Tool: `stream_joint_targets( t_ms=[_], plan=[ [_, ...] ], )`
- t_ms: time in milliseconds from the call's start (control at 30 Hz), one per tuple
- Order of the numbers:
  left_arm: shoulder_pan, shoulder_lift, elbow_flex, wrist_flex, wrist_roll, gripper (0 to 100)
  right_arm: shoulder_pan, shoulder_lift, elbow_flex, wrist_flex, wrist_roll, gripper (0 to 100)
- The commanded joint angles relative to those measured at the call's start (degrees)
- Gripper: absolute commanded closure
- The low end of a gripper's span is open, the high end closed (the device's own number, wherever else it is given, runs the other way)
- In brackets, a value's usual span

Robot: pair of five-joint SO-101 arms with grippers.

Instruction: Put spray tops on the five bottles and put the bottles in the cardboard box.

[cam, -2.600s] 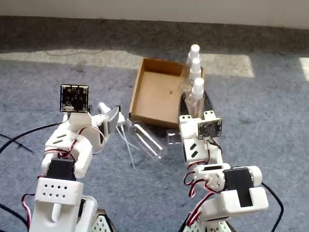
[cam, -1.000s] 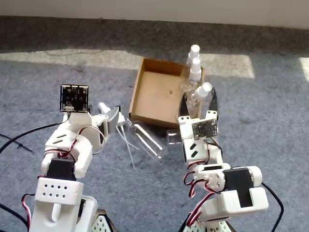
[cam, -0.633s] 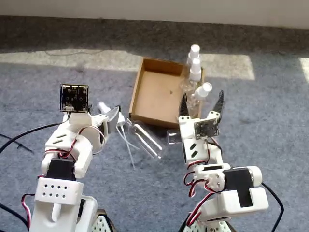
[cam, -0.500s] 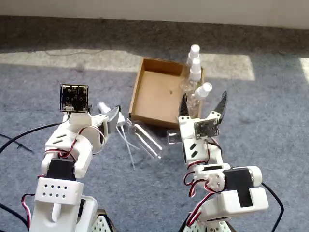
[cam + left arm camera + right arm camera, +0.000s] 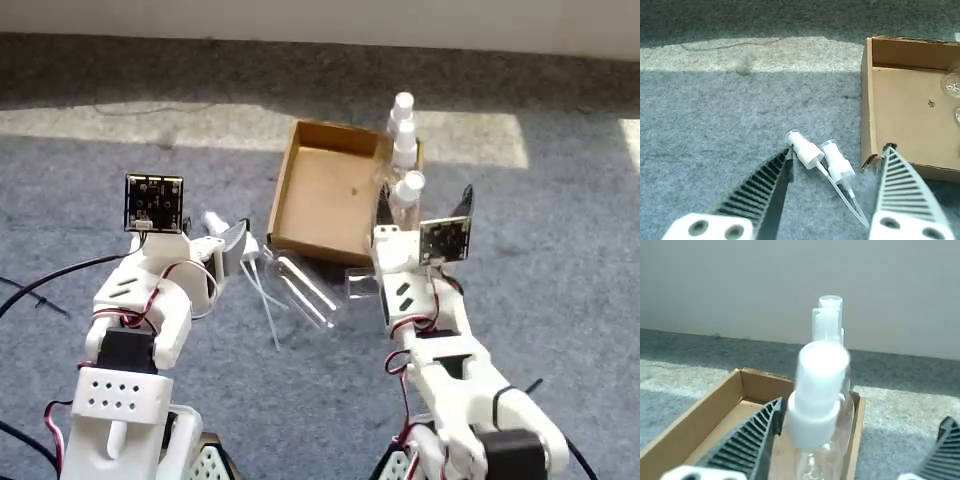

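**Hands and task objects.** The right hand (image 5: pixel 424 197) was spread wide with one jaw on either side of the nearest capped bottle (image 5: pixel 817 405). One jaw lay just beside the bottle's collar and the other stood well apart, so nothing was gripped. This bottle stood upright in the cardboard box (image 5: pixel 283 190), against its right wall. It was in line with two further capped bottles (image 5: pixel 405 145) behind it.

The left hand (image 5: pixel 838 150) was likewise wide and held nothing. It was poised over two loose spray tops (image 5: pixel 807 151), which lay close together on the carpet (image 5: pixel 715 125). Their thin dip tubes trailed toward the arm. Two uncapped bottles (image 5: pixel 303 285) lay on their sides on the carpet, just outside the box's near wall.

**Handling.**
- **Bottles:** They appeared to be empty clear plastic, so they were probably light, smooth-walled and easily toppled or rolled. A moderate grip across the body just below the shoulder seemed the safest hold, since a hard squeeze might dent the wall or let it slip out.
- **Spray tops:** Each was small and light, with a rigid head and collar and a slender, flexible tube. The head or collar was judged the right place to take hold, leaving the tube free to be guided into a bottle's neck.
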Motion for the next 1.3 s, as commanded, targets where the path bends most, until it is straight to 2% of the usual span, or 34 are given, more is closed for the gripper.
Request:
stream_joint_targets(
  t_ms=[0,200,633,833,1067,1267],
  plan=[
    [-0.66,-0.66,-0.22,-1.23,-0.26,74,0.48,-12.53,-6.46,15.08,-0.62,60.2],
    [-0.75,-0.66,-0.22,-1.23,-0.26,74,-2.42,-25.45,-21.05,41.98,-0.70,60.2],
    [-0.84,-0.92,-0.22,-1.23,-0.35,74,-3.30,-34.95,-58.51,91.03,-0.62,60.2],
    [-0.92,-0.92,-0.13,-1.23,-0.35,74,-10.42,-44.97,-47.96,107.12,-0.26,60.2],
    [-6.02,-0.92,-0.31,-1.23,-0.35,74,-12.26,-56.40,-30.99,109.32,-0.18,60.2],
    [-8.40,-0.57,-0.66,-1.32,-0.35,74,-12.53,-49.80,-27.91,113.19,2.90,60.2]
  ],
)
